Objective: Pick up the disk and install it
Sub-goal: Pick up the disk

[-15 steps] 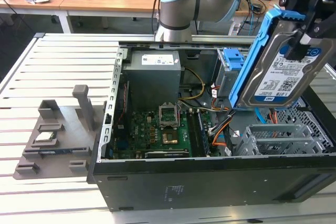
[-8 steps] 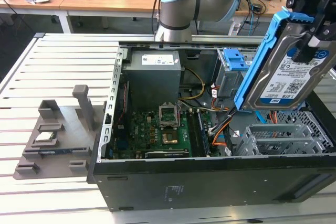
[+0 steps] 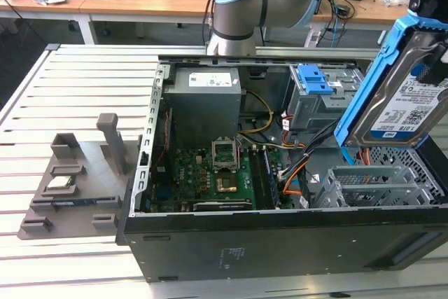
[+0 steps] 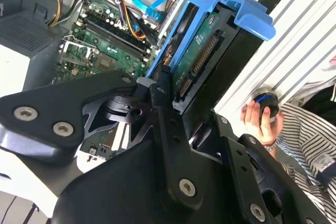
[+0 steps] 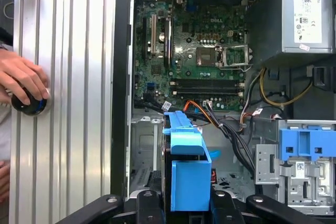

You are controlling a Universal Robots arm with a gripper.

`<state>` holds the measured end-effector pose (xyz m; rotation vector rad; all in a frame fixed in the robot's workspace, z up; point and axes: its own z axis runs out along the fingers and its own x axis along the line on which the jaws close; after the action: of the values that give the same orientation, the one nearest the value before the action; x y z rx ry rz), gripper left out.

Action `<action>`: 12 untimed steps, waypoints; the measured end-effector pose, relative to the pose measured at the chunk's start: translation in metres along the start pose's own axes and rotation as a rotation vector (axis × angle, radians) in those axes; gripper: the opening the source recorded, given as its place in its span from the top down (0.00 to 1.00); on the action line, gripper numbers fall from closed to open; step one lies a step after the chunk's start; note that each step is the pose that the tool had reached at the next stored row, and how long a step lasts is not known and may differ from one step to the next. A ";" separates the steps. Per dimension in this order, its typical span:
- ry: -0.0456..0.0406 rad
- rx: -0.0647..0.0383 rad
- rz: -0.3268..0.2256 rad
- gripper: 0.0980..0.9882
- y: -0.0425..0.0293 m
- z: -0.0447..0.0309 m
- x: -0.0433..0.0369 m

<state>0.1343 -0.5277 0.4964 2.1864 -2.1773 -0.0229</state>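
- Holding the disk [image 3: 402, 103] aloft over the open case [image 3: 280, 243], your gripper [image 4: 157, 90] is closed on its blue frame.
- Pickup done; seating it remains.

My gripper [image 5: 187, 208] matt black, disk [image 3: 402, 103] silver metal edged in smooth bright blue plastic, computer case [image 3: 280, 243] matt black sheet metal, under the case a ribbed pale metal table [image 3: 84, 82].
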 end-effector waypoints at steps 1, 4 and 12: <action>-0.0001 0.000 0.000 0.70 -0.0019 0.0004 0.0000; 0.0003 -0.001 0.000 0.70 -0.0063 0.0011 0.0000; 0.0003 -0.001 0.000 0.70 -0.0149 0.0045 -0.0001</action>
<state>0.1489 -0.5278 0.4911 2.1856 -2.1766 -0.0239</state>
